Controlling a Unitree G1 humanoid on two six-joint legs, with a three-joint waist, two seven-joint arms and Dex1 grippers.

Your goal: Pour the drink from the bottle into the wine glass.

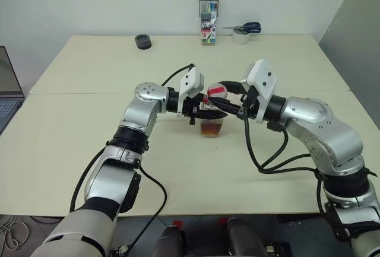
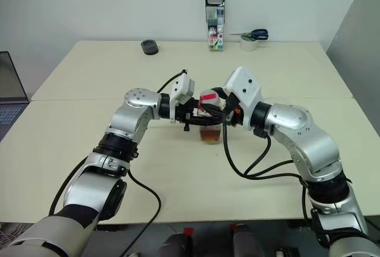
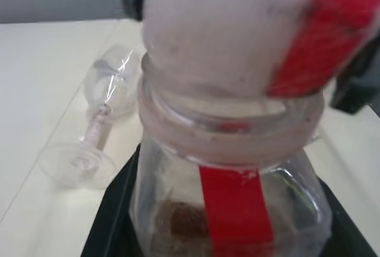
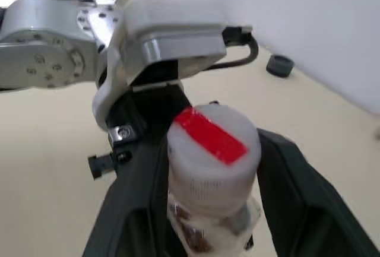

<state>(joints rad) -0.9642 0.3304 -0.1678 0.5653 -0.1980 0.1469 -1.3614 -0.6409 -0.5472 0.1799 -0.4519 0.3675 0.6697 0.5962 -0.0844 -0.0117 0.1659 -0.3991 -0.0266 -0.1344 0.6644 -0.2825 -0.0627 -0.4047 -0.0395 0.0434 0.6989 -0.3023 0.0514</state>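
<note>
The bottle point(image 1: 212, 126) stands upright at the middle of the table, with a little dark reddish-brown drink point(image 1: 211, 130) at its bottom. My left gripper point(image 1: 199, 113) is shut on the bottle's body from the left. My right gripper point(image 4: 214, 168) comes in from the right, its black fingers point(image 4: 297, 186) pressed to either side of the white-pink cap point(image 4: 214, 144) with the red strip across it. In the left wrist view the wine glass point(image 3: 101, 120) shows on the table beyond the bottle point(image 3: 225, 197), empty, its stem slanting.
At the table's far edge stand a marker-pen case point(image 1: 208, 16) and scissors on a tape roll point(image 1: 243, 31). A small black roll point(image 1: 143, 41) lies at the far left. A laptop point(image 1: 7, 97) sits off the left edge.
</note>
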